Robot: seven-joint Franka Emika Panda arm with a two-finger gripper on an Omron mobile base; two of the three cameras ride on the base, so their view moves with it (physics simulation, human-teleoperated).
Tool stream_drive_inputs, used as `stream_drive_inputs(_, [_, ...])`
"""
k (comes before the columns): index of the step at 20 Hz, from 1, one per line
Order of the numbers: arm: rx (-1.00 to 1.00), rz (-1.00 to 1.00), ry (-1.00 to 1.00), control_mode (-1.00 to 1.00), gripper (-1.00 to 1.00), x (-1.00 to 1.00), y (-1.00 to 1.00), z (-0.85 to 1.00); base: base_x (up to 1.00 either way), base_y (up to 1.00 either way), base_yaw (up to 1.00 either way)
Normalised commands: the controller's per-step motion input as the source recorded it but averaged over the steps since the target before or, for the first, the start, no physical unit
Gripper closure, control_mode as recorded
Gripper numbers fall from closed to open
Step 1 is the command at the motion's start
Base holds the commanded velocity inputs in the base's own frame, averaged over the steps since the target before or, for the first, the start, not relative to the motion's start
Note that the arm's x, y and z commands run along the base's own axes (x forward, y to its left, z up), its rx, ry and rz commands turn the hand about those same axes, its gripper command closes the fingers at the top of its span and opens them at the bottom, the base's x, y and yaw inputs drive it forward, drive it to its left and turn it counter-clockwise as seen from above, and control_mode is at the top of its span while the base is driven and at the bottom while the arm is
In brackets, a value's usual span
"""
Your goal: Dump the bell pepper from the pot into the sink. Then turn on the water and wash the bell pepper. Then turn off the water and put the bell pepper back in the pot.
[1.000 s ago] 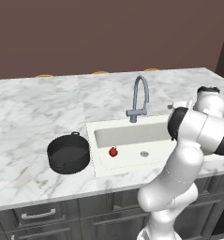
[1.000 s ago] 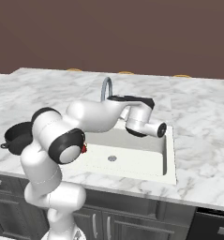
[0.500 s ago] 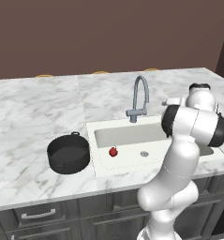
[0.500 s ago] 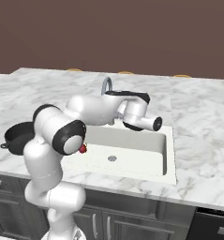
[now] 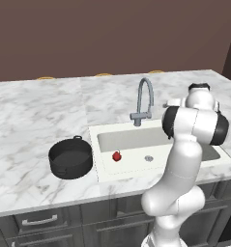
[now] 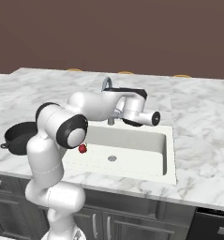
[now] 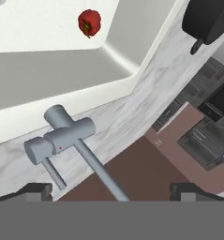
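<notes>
1. Red bell pepper [image 5: 117, 156] lies on the sink [image 5: 184, 166] floor, left of the drain; pot [image 5: 70, 158] sits empty on the counter, left of the sink.
2. Pepper prob. light, firm, smooth and round (may roll or slip); grip across its middle.
3. Gripper [image 7: 111, 191] jaws wide apart, nothing held, hovering near the faucet [image 7: 62, 135].
4. Hand view shows the faucet's lever close up; base views show the pot's inside and the drain.

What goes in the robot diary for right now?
bell pepper: in sink | pot: on counter | end effector: open, near faucet
</notes>
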Motion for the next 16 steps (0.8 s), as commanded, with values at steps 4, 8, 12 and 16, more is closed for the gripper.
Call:
stream_drive_inputs(4, [-0.02, 0.02, 0.02, -1.00, -1.00, 0.00, 0.24, -0.30, 0.00, 0.00, 0.00])
stream_drive_inputs(8, [-0.02, 0.02, 0.00, -1.00, -1.00, 0.08, 0.32, -0.31, 0.00, 0.00, 0.00])
stream_drive_inputs(12, [0.00, 0.01, 0.00, -1.00, -1.00, 0.16, 0.17, -0.07, 0.00, 0.00, 0.00])
stream_drive_inputs(16, [0.00, 0.00, 0.00, -1.00, -1.00, 0.06, 0.01, 0.00, 0.00, 0.00, 0.00])
